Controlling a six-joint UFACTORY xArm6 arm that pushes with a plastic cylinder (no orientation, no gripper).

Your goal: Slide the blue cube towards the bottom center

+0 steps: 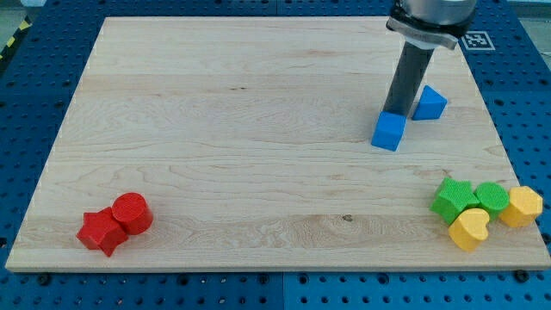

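Observation:
The blue cube (389, 131) sits on the wooden board (258, 129) at the view's right, a little above mid-height. My tip (397, 112) is at the cube's upper edge, touching or nearly touching it from the view's top right. A blue triangular block (430, 103) lies just to the right of the rod, apart from the cube.
At the view's bottom right sit a green star block (453, 199), a green cylinder (492, 197), a yellow heart block (470, 229) and a yellow hexagonal block (523, 207), clustered together. At the bottom left a red cylinder (132, 213) touches a red star block (101, 232).

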